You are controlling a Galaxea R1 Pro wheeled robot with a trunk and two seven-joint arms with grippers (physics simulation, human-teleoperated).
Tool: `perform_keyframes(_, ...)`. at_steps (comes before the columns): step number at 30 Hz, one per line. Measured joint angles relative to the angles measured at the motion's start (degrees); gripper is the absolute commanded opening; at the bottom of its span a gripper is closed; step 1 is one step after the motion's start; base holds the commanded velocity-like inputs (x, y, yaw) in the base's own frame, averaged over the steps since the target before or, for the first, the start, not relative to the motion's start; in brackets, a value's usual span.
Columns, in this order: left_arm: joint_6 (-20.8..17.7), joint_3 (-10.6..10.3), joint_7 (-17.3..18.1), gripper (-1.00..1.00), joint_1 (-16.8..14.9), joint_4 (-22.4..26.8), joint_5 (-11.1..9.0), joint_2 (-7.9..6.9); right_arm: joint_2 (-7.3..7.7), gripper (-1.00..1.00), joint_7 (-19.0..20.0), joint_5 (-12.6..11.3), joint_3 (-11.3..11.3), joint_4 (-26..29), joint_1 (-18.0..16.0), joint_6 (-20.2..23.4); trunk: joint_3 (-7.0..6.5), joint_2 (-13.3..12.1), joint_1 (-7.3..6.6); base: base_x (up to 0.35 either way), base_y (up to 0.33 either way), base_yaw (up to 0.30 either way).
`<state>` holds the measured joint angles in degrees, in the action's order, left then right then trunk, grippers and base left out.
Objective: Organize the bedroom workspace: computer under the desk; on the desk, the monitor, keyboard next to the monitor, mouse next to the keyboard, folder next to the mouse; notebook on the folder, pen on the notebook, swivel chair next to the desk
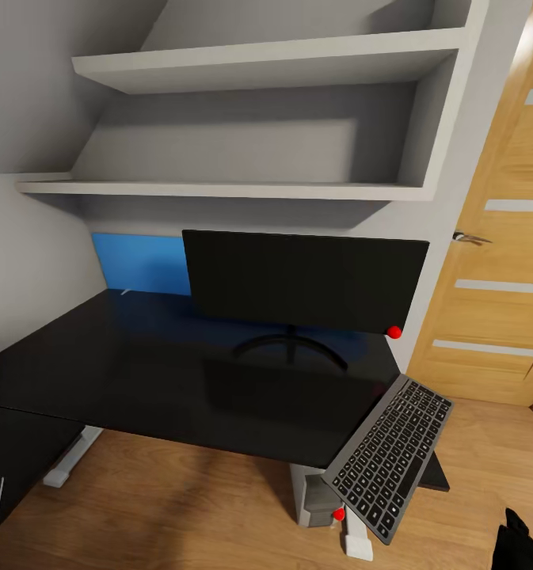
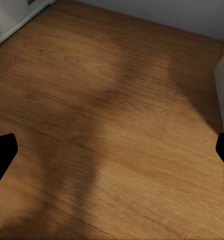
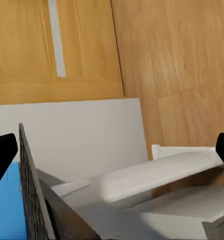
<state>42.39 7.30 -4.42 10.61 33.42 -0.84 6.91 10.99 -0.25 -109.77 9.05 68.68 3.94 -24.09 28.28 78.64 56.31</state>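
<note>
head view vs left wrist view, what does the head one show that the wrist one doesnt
The head view alone has the black desk with the monitor standing on it, the keyboard tilted half off the desk's right front corner, the grey computer below that corner, two wall shelves, a blue panel and a wooden door. The left wrist view alone has the left pincer, its dark fingertips wide apart over bare boards. Both share the wooden floor.
</note>
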Motion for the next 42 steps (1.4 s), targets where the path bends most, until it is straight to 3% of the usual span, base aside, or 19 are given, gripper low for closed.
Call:
perform_keyframes(2,-0.28,0.06,-0.05,1.0,0.0,0.0,-0.05,0.0,2.67,1.0,0.14,0.07,0.8,-5.53,0.0,-0.53,0.0,0.0,0.0,0.0,0.0,0.0)
perform_keyframes(3,-0.31,0.06,-0.05,1.0,0.0,-0.01,-0.05,0.0,3.22,1.0,0.15,0.33,0.92,-6.51,0.0,-0.73,0.0,0.0,0.0,0.0,0.0,0.0)
perform_keyframes(5,-0.44,0.08,-0.07,1.0,0.0,0.0,-0.06,0.0,4.95,1.0,0.1,2.41,1.31,-11.56,0.0,-2.72,0.0,0.0,0.0,0.0,0.0,0.0)
perform_keyframes(12,-0.57,0.08,-0.21,1.0,0.0,-0.01,-0.15,0.0,5.72,1.0,0.08,8.03,0.9,-21.26,-1.35,-10.25,0.0,0.0,0.0,0.0,0.0,0.0)
perform_keyframes(16,-0.64,0.09,-0.3,1.0,0.0,-0.01,-0.21,0.0,5.26,1.0,0.08,14.06,-0.74,-24.59,-2.16,-12.0,0.0,0.0,0.0,0.0,0.0,0.0)
perform_keyframes(18,-0.67,0.09,-0.32,1.0,0.0,-0.01,-0.24,0.0,5.02,1.0,0.08,17.3,-1.78,-25.53,-2.31,-12.31,0.0,0.0,0.0,0.0,0.0,0.0)
perform_keyframes(19,-0.73,0.09,-0.32,1.0,0.0,-0.01,-0.27,0.0,4.75,1.0,-0.12,23.97,-3.83,-27.06,-2.43,-12.52,0.0,0.0,0.0,0.0,0.0,0.0)
perform_keyframes(20,-0.75,0.09,-0.31,1.0,0.0,-0.01,-0.27,0.0,4.68,1.0,-0.26,26.87,-4.64,-27.8,-2.46,-12.51,0.0,0.0,0.0,0.0,0.0,0.0)
perform_keyframes(21,-0.83,0.09,-0.29,1.0,0.0,-0.01,-0.28,0.0,4.6,1.0,-0.49,31.62,-5.74,-28.85,-2.5,-12.45,0.0,0.0,0.0,0.0,0.0,0.0)
perform_keyframes(25,-1.0,0.09,-0.29,1.0,0.0,-0.01,-0.29,0.0,4.56,1.0,-0.67,38.17,-6.78,-29.98,-2.54,-12.32,0.0,0.0,0.0,0.0,0.0,0.0)
perform_keyframes(28,-1.1,0.09,-0.27,1.0,0.0,-0.01,-0.26,0.0,4.51,1.0,-0.86,41.44,-7.28,-30.56,-2.56,-10.86,0.0,0.0,0.0,0.0,0.0,0.0)
perform_keyframes(34,-1.13,0.08,-0.27,1.0,0.0,-0.01,-0.23,0.0,4.59,1.0,-0.7,43.62,-8.03,-30.5,-2.57,-6.52,0.0,0.0,0.0,0.0,0.0,0.0)
perform_keyframes(39,-1.56,0.08,-0.2,1.0,-0.01,-0.01,-0.22,0.0,5.01,1.0,-0.67,49.79,-8.34,-30.21,-2.8,-1.19,0.0,0.0,0.0,0.0,0.0,0.0)
perform_keyframes(42,-3.86,0.08,-0.21,1.0,-0.01,0.04,-0.27,-0.05,5.37,1.0,-0.76,53.32,-8.34,-30.1,-3.08,2.18,0.0,0.0,0.0,0.0,0.0,0.0)
